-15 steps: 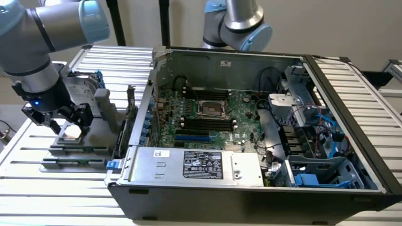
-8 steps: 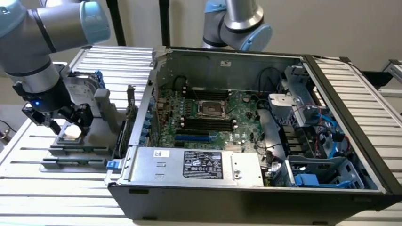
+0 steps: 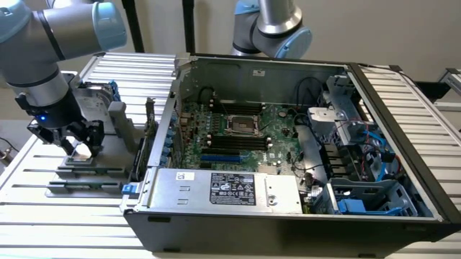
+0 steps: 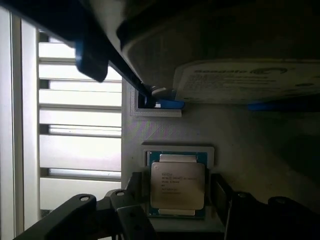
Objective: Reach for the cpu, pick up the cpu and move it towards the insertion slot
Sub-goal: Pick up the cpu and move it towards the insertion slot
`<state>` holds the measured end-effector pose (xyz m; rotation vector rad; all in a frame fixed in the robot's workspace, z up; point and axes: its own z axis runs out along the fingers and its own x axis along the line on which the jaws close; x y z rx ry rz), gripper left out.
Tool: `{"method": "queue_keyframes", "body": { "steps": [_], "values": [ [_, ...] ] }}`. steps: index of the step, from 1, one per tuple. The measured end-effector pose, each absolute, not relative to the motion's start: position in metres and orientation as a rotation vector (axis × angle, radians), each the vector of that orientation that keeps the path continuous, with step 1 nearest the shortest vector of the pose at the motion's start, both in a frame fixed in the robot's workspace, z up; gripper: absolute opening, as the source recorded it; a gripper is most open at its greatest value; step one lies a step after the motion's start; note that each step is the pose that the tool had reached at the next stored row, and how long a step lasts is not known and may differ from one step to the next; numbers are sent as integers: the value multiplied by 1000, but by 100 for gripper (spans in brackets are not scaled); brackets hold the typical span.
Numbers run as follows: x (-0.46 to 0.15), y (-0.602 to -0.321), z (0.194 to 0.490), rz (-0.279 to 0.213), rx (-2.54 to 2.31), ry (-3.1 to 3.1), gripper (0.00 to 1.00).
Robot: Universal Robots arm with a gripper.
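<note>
Robotics lab: an opened computer case [image 3: 288, 229] rests on a slatted metal desk [image 3: 65, 226] beside a robot arm [image 3: 40, 65].

**The cpu in its holder, the insertion slot in the case**

The cpu [image 4: 177, 185] is a flat square chip. Its silver-grey metal top carries a few small printed lines, and a thin green-blue edge shows around the metal. It lies flat, face up, in the square recess of a light grey holder [image 4: 177, 148].

The insertion slot [image 3: 241, 125] is a square socket with a silvery frame and a dark centre. It sits on the green board [image 3: 281, 116] inside the open computer case [image 3: 288, 232], between rows of black memory slots [image 3: 238, 142].
</note>
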<state>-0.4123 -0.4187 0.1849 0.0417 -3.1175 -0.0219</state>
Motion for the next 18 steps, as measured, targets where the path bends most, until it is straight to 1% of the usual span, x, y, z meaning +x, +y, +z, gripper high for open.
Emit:
{"method": "queue_keyframes", "body": {
  "steps": [1,4,6,7,13,18],
  "values": [
    [-412,-419,185,-22,42,-3117,61],
    [-412,-419,185,-22,42,-3117,61],
    [-412,-419,185,-22,42,-3117,59],
    [-412,-419,185,-22,42,-3117,55],
    [-412,-419,191,-22,42,-3117,55],
    [-412,-419,207,-22,42,-3117,55]
  ]
}}
